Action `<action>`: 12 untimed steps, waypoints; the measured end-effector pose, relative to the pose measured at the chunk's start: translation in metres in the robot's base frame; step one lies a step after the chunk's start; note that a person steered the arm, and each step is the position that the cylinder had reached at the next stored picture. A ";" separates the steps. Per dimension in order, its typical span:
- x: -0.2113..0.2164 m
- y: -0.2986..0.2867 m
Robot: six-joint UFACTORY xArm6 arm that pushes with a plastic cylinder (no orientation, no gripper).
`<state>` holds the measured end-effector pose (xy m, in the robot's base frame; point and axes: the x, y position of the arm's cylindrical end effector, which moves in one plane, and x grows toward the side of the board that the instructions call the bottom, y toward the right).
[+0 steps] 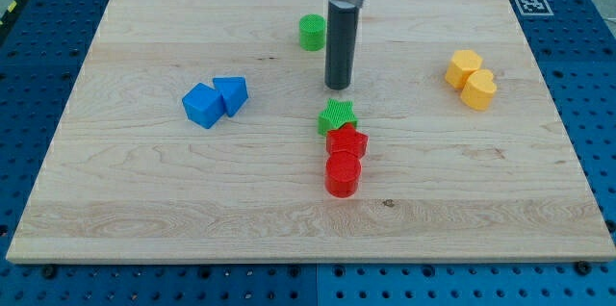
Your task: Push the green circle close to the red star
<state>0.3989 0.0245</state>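
The green circle (311, 32) lies near the view's top centre of the wooden board (144, 200). The red star (346, 141) lies below the board's centre, touching a green star (337, 114) above it and a red cylinder (343, 174) below it. My tip (337, 86) is at the lower end of the dark rod, down and to the right of the green circle and just above the green star. It stands apart from both.
A blue cube (202, 105) and a blue triangular block (232, 93) touch each other at the view's left. Two yellow blocks (471, 79) sit together at the view's right. A marker tag (531, 3) is at the board's top right corner.
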 end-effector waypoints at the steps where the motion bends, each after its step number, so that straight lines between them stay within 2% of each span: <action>1: -0.035 -0.055; 2: -0.112 -0.104; 3: -0.150 -0.081; 4: -0.134 -0.069; 5: -0.094 -0.047; 6: -0.089 -0.034; 7: -0.108 -0.028; 8: -0.092 -0.003; 12: 0.015 0.005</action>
<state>0.4136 0.0297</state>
